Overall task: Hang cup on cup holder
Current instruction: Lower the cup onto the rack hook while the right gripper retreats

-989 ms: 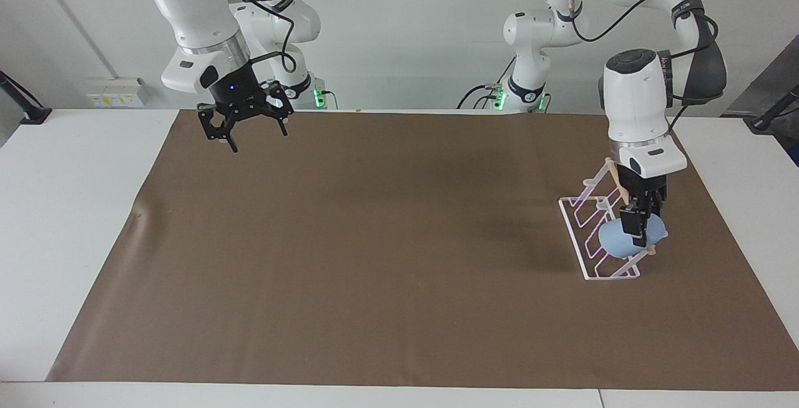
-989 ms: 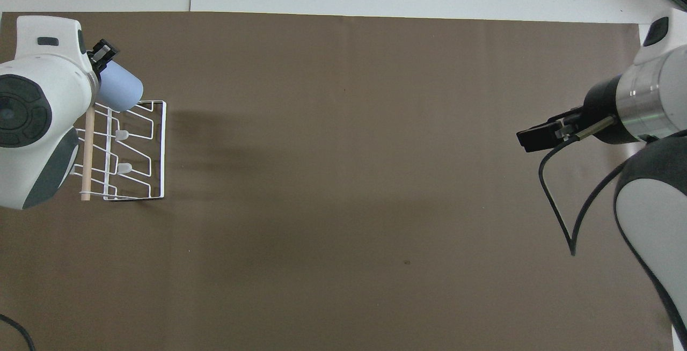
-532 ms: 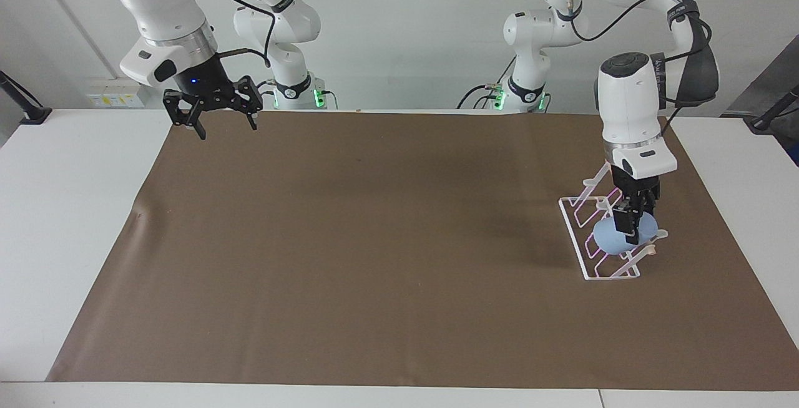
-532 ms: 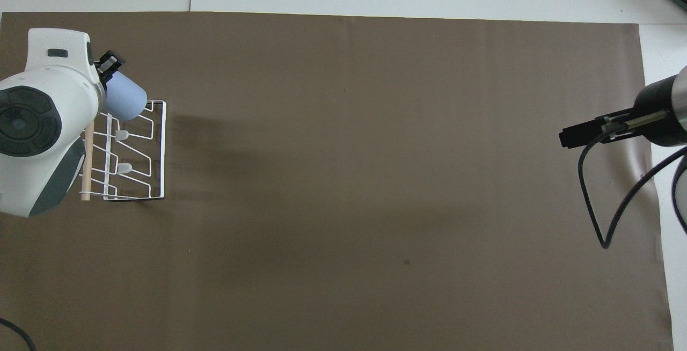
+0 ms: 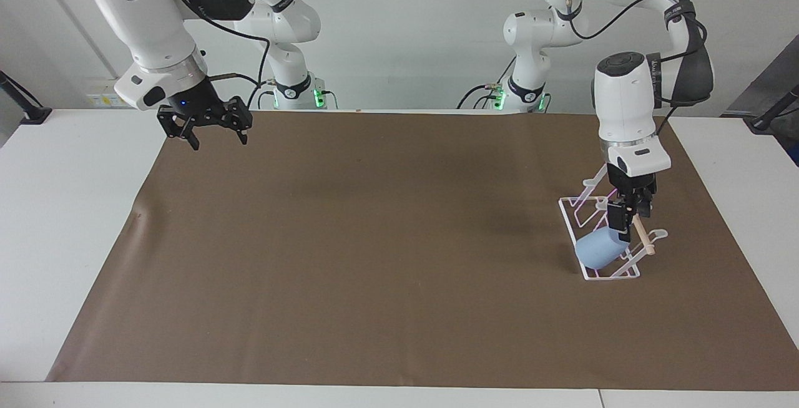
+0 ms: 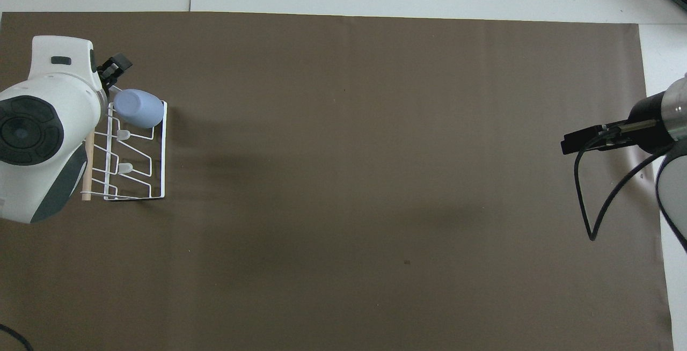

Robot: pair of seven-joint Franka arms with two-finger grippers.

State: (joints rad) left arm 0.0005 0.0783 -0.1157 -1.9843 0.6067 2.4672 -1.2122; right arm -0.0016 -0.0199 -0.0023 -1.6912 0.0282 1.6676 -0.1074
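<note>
The light-blue cup (image 5: 598, 250) (image 6: 140, 108) rests tilted over a slanted prong of the white wire cup holder (image 5: 573, 224) (image 6: 162, 152), at the rack's end farthest from the robots. Its open mouth points toward the middle of the table. My left gripper (image 5: 629, 221) (image 6: 115, 66) hangs just above the rack's wooden dowel (image 5: 643, 238) (image 6: 88, 171), open and apart from the cup. My right gripper (image 5: 214, 137) (image 6: 577, 139) waits raised over the mat's corner at the right arm's end, open with nothing in it.
A brown mat (image 5: 374, 258) (image 6: 375, 179) covers most of the white table (image 5: 62, 208). The rack stands on the mat toward the left arm's end. Two further prongs (image 6: 124, 167) of the rack carry nothing.
My left gripper has opened and let go of the cup, which dropped lower onto the prong. My right arm drew back toward its own end of the table.
</note>
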